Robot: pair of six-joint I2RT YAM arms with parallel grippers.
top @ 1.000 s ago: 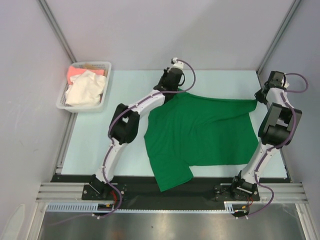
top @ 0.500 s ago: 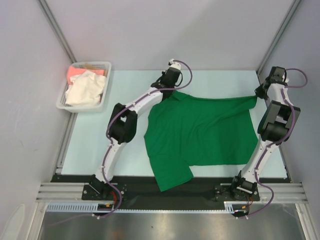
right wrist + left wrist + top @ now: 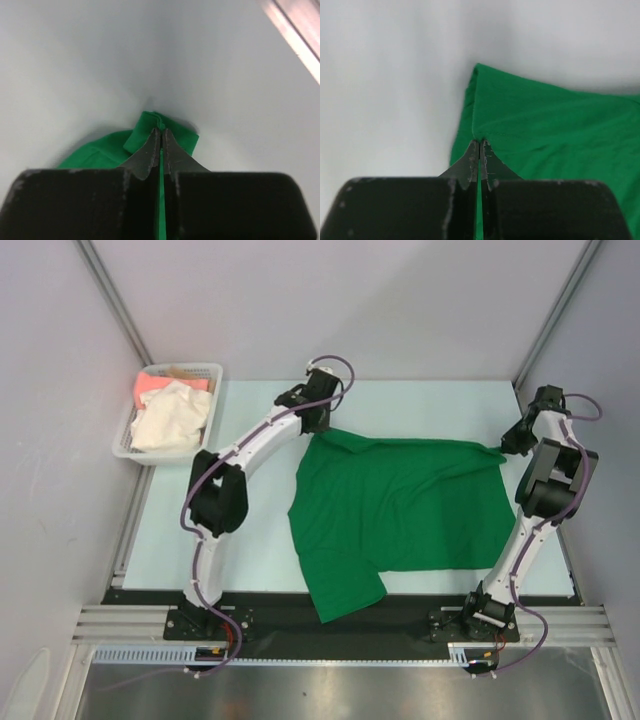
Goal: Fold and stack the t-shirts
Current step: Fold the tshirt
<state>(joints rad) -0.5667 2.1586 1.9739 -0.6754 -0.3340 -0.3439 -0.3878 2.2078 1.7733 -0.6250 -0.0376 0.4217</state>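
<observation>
My left gripper (image 3: pixel 322 429) is clamped on the far left corner of the green t-shirt (image 3: pixel 400 505). In the left wrist view its fingers (image 3: pixel 470 162) are pressed together, with a thin fold of green cloth caught at the tips. My right gripper (image 3: pixel 506 447) is clamped on the far right corner of the same garment. In the right wrist view the finger pair meets on a small bunched tab of green fabric, just above the pale surface. The green t-shirt lies spread on the table (image 3: pixel 430 400) between both arms, its far edge drawn in a line from one gripper to the other. The body lies mostly flat with shallow wrinkles. One sleeve extends toward the near edge and overlaps the dark strip in front of the arm bases. At the far left corner, on the table, stands a white lattice basket (image 3: pixel 213 368). It contains the cream-white t-shirt (image 3: pixel 170 422), crumpled, with the salmon-pink t-shirt (image 3: pixel 152 383) showing behind it. Both are well apart from the green t-shirt.
</observation>
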